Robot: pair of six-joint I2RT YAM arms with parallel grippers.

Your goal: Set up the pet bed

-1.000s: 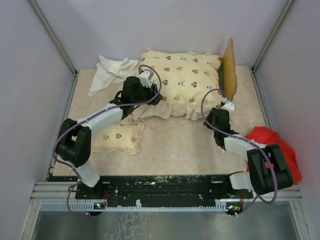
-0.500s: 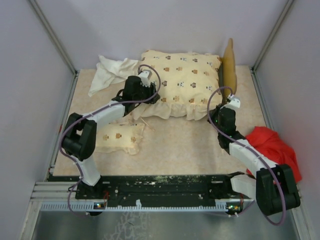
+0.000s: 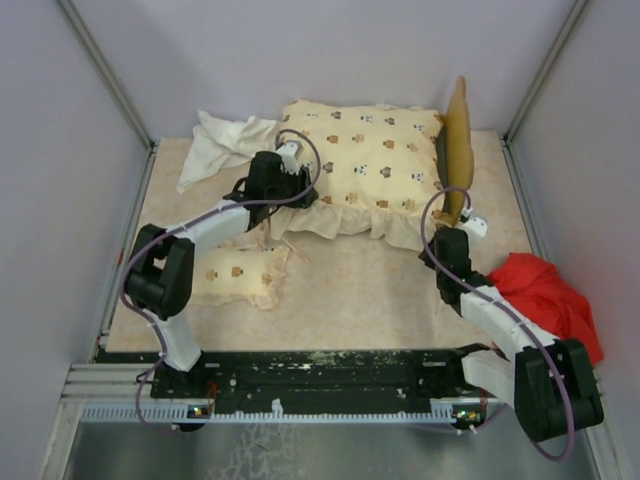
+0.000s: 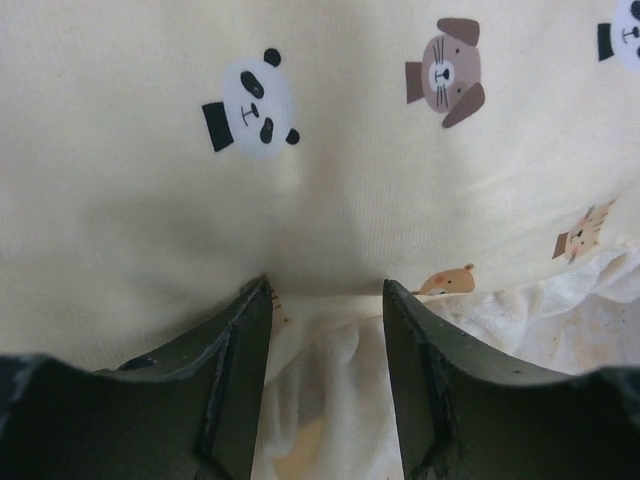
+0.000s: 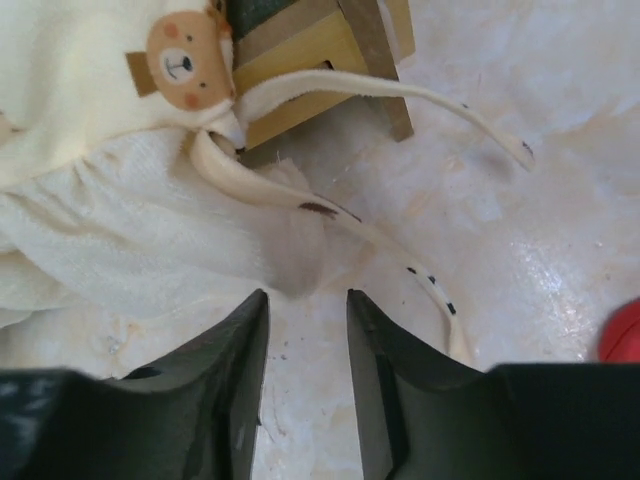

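Note:
The pet bed's wavy headboard [image 3: 458, 140] stands at the back right. The cream animal-print cushion [image 3: 365, 165] lies over the rest of the frame. The matching small pillow [image 3: 240, 275] lies on the floor at the front left. My left gripper [image 3: 298, 193] is at the cushion's front left edge. In the left wrist view its open jaws [image 4: 325, 290] press against the cushion [image 4: 330, 130], with the white frill [image 4: 330, 390] lying loose between them. My right gripper [image 3: 448, 232] is open just short of the cushion's front right corner [image 5: 100, 90]. Only bare floor shows between its fingers [image 5: 306, 295].
A plain white cloth [image 3: 220, 145] is bunched at the back left, and a red cloth [image 3: 545, 295] lies at the right beside my right arm. The yellow frame leg [image 5: 300, 60] and two loose cream ties [image 5: 400, 240] lie ahead of the right gripper. Walls close in three sides.
My right gripper moved up towards the cushion's front right corner, closed, then opened again. The cushion's right corner shifted slightly forward and right. My left gripper stayed at the cushion's edge.

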